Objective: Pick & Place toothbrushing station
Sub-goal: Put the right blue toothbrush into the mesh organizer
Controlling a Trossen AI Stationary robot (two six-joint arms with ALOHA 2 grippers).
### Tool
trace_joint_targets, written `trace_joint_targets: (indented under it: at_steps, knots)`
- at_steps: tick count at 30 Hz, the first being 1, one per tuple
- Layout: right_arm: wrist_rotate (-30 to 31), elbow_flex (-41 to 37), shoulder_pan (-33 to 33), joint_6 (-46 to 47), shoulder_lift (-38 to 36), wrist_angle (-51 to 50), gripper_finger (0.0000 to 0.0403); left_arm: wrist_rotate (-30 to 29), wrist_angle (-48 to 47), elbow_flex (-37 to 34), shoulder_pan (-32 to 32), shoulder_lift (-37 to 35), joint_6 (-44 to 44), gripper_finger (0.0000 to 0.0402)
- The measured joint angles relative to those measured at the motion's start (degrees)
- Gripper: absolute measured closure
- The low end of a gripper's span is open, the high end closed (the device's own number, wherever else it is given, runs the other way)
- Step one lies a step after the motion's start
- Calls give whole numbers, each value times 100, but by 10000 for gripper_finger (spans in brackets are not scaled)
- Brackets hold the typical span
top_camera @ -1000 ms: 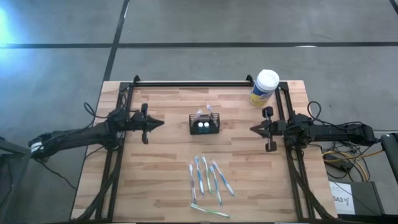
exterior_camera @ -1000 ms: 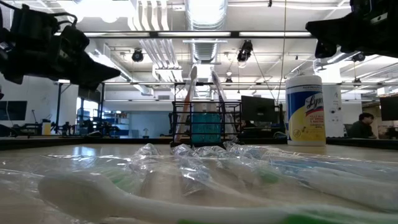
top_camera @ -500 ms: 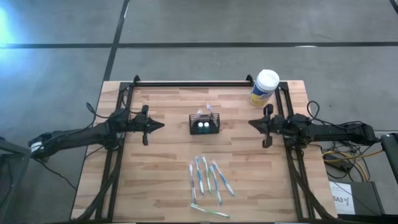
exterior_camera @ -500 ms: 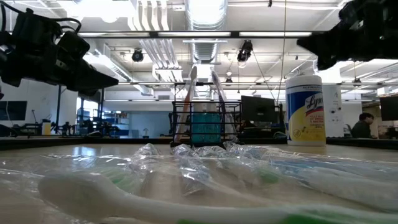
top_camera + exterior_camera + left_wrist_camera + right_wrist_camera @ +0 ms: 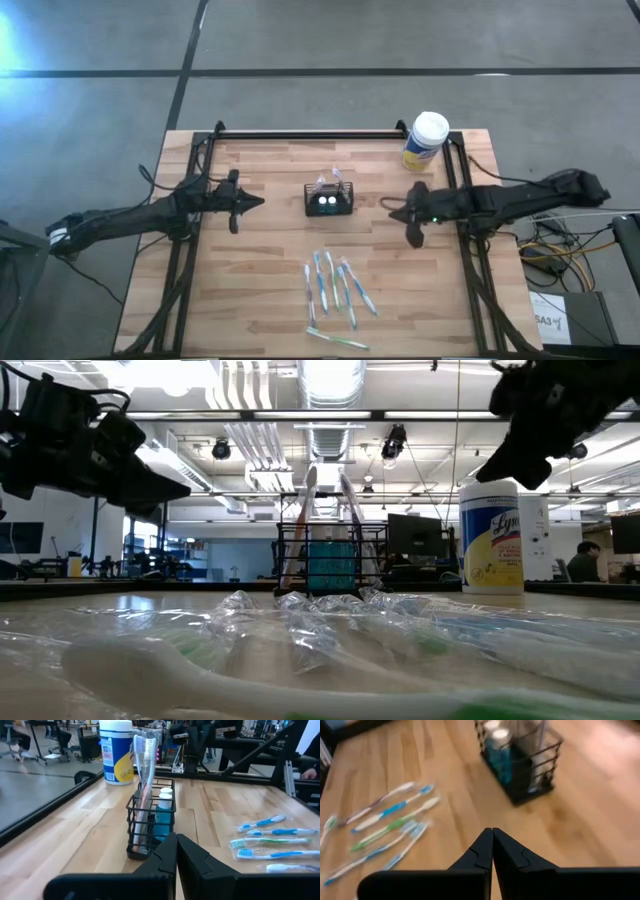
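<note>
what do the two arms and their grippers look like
Both are dark, slender jointed arms with black cabling along them. The left gripper and right gripper each end in two black wedge-shaped fingers tapering to a point, with a stepped notch on the inner edge. A small green light glows on the right arm.

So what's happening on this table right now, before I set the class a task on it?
Nothing is being held. A small black caddy stands in the middle of the wooden table with toothbrushes and a blue bottle in it. Loose wrapped toothbrushes lie on the table apart from it, and a yellow wipes canister stands at a corner. The left gripper and the right gripper are both shut and empty, one on each side of the caddy, pointing at it.
</note>
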Motion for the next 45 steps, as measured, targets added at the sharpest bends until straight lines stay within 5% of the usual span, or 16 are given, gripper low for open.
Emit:
trace_joint_targets:
  at_steps: [17, 26, 35, 45]
  knots:
    - [17, 2656, 1672, 2331, 3907, -592, 392, 2, -372, 0, 0, 2, -106, 392]
    - [-135, 4117, 1695, 2710, 5772, -1557, 303, 308, -436, -2, 2, 2, -76, 392]
    - [-194, 5361, 1689, 3239, 6896, -2917, 220, 501, -557, -2, 2, 2, -61, 392]
    - [-380, 5566, 1771, 3489, 7344, -3174, 209, 544, -607, -2, 0, 0, -59, 392]
